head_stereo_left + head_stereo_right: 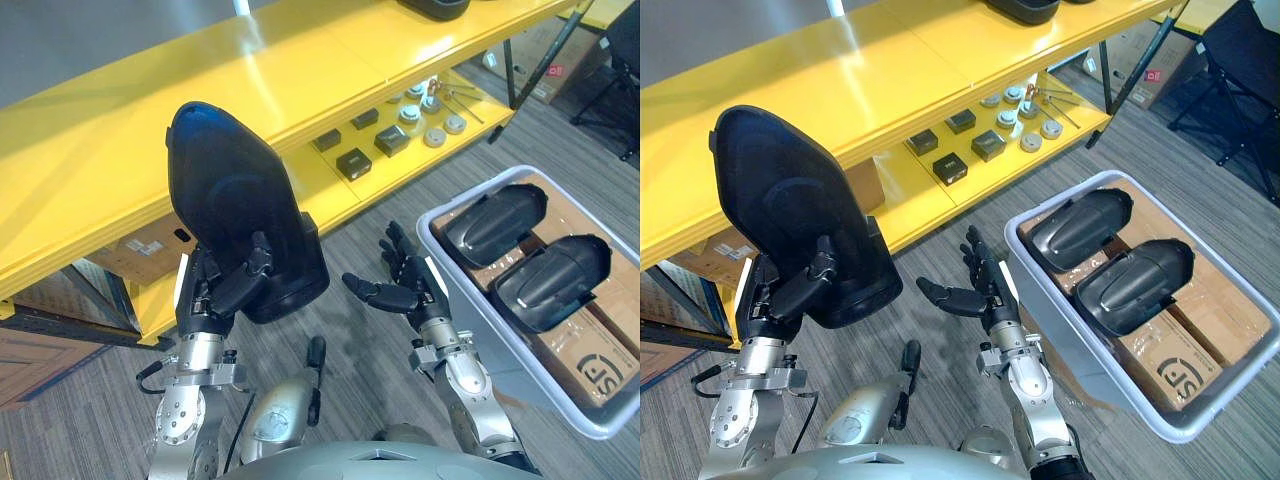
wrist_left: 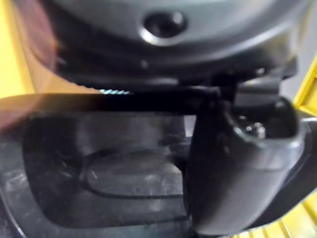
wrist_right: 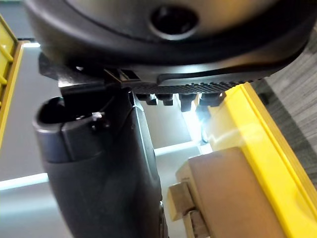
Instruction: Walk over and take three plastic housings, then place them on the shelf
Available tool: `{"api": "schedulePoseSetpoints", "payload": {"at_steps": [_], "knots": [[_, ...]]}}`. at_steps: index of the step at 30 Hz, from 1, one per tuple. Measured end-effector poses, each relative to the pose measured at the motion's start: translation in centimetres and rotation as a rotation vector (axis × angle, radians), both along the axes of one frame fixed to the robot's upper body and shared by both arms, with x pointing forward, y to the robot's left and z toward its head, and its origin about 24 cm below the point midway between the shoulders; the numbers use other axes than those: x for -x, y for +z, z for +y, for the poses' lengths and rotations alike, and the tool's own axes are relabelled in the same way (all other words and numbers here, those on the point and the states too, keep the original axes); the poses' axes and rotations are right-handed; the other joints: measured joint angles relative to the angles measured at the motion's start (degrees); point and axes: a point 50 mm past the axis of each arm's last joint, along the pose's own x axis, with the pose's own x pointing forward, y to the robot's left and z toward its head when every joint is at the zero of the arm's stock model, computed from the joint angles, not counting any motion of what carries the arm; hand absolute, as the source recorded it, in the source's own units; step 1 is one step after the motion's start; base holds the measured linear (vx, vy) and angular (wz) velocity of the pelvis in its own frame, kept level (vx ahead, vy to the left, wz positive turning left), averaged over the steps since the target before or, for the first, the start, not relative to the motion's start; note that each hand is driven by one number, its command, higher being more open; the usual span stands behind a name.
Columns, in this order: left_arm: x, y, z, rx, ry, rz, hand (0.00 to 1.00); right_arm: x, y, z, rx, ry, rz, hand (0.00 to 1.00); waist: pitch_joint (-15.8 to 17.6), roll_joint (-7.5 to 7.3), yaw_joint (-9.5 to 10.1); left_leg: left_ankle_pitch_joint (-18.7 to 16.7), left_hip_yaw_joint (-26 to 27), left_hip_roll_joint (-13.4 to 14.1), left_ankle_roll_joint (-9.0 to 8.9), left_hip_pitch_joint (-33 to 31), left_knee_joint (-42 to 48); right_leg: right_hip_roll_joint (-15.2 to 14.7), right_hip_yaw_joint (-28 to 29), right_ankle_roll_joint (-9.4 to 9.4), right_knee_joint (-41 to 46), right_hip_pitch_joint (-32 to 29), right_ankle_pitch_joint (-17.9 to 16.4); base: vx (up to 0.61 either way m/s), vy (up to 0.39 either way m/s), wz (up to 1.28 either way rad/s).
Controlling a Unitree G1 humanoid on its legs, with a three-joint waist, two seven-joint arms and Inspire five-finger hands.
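Note:
A large black plastic housing [image 1: 235,205] stands upright in my left hand [image 1: 225,285], whose fingers and thumb curl round its lower edge; the left wrist view shows the thumb [image 2: 237,173] pressed on the housing's hollow inside [image 2: 114,168]. It is held just in front of the yellow shelf [image 1: 130,130]. My right hand [image 1: 405,285] is open and empty, fingers spread, over the carpet between the shelf and a white bin [image 1: 470,300]. Two more black housings [image 1: 495,222] [image 1: 553,280] lie in that bin on cardboard.
The shelf's lower yellow level [image 1: 420,160] carries small black boxes [image 1: 353,162] and round metal parts [image 1: 433,137]. Another dark housing [image 1: 1020,8] sits on the top shelf at the far end. Cardboard boxes [image 1: 145,245] sit under the shelf. A black chair [image 1: 1240,60] stands far right.

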Motion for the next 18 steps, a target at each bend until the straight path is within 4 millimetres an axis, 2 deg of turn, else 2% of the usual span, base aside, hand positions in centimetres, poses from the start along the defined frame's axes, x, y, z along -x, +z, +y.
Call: {"api": "schedulePoseSetpoints", "payload": {"at_steps": [1,2,3,4,5,6,8,10,11,12,14,15,18], "knots": [[0.0,0.1,0.5,-0.013,0.017,-0.003,0.0,0.0,0.0,0.2,-0.009,-0.002,-0.001,1.0,0.07,-0.53,0.03,-3.01,1.4,-0.36,0.78,-1.47,4.63,-0.8,-0.76,0.5,0.35,0.73,-0.13,0.07,0.058,0.23],[0.1,0.1,1.0,-0.017,0.05,-0.004,0.0,-0.2,0.1,0.2,-0.006,-0.001,-0.009,1.0,0.12,-0.12,0.02,-6.81,1.97,0.15,0.92,-3.14,9.75,-0.79,0.03,-0.39,5.65,0.03,0.07,0.15,0.085,0.32],[0.2,0.0,1.5,-0.004,0.089,0.005,0.0,-0.4,0.0,0.2,0.0,0.001,-0.005,1.0,-0.28,0.76,-0.4,-8.05,0.2,0.0,1.5,-2.88,10.55,-1.39,2.41,-4.97,14.67,-4.05,2.57,0.19,0.126,0.33],[0.2,0.1,1.7,0.0,0.103,0.004,0.0,-0.5,0.0,0.2,0.006,-0.002,-0.006,1.0,-0.44,1.02,-0.6,-8.08,-1.18,0.51,1.77,-2.18,9.49,-1.88,3.06,-7.95,19.83,-6.98,4.5,0.2,0.108,0.51],[0.2,0.3,2.3,0.013,0.124,-0.009,0.0,-0.7,0.2,0.3,0.003,-0.006,-0.019,1.0,-0.53,0.98,-1.16,-7.66,-2.73,0.87,2.48,-0.38,7.11,-1.58,3.83,-7.58,24.09,-10.26,4.96,0.18,0.079,0.47],[0.2,0.5,2.8,0.035,0.146,-0.02,0.0,-1.2,0.8,0.6,0.033,-0.012,-0.057,1.0,-0.48,1.07,-1.13,-7.57,-3.96,1.52,2.62,1.3,5.19,0.41,4.35,-6.3,20.8,-12.31,2.9,0.16,0.03,0.39],[0.2,0.6,3.4,0.079,0.181,-0.033,0.0,-2.0,2.1,0.8,0.119,-0.039,-0.137,1.0,-0.4,1.38,-1.13,-7.45,-5.26,1.71,2.57,3.69,3.45,3.48,7.02,-5.84,13.72,-15.6,3.1,0.16,0.031,0.28],[-0.2,0.8,3.2,0.119,0.185,-0.053,0.0,-2.4,3.7,0.3,0.113,-0.084,-0.215,1.0,-0.01,2.24,-1.15,-7.34,-7.33,1.29,2.44,6.1,2.08,5.45,10.39,-4.68,11.72,-20.68,4.15,0.17,0.018,0.45],[-0.4,1.0,3.0,0.123,0.181,-0.062,0.0,-2.5,4.8,-0.2,0.103,-0.114,-0.263,1.0,0.03,2.61,-1.53,-7.2,-8.77,0.69,2.26,7.7,0.85,5.54,12.14,-2.26,10.52,-23.96,5.82,0.2,-0.011,0.69],[-0.5,1.0,2.8,0.126,0.182,-0.07,0.0,-2.3,6.1,-0.6,0.09,-0.141,-0.321,1.0,0.06,2.65,-2.04,-7.22,-10.17,-0.37,2.25,9.59,0.16,4.7,14.7,-0.98,8.31,-27.21,8.65,0.21,-0.024,0.75],[-0.4,0.9,2.8,0.125,0.18,-0.064,0.0,-2.2,7.5,-0.9,0.079,-0.16,-0.383,1.0,0.14,2.75,-3.2,-8.14,-12.96,-1.78,1.98,12.53,1.03,3.27,16.98,0.63,4.12,-28.83,12.45,0.24,-0.062,0.8],[-0.4,0.9,2.8,0.124,0.181,-0.063,0.0,-2.1,7.9,-0.9,0.075,-0.166,-0.399,1.0,0.16,2.79,-3.46,-8.73,-13.91,-2.07,1.74,13.42,1.77,3.07,17.64,1.4,3.24,-28.67,13.01,0.35,-0.115,1.0],[-0.2,1.1,3.0,0.108,0.191,-0.086,0.0,-1.8,9.3,-1.3,0.063,-0.176,-0.477,1.0,-0.02,2.53,-3.23,-14.71,-16.68,-2.27,-0.21,15.84,8.0,2.66,18.65,0.69,6.4,-26.65,13.93,0.29,-0.137,0.99]]}}
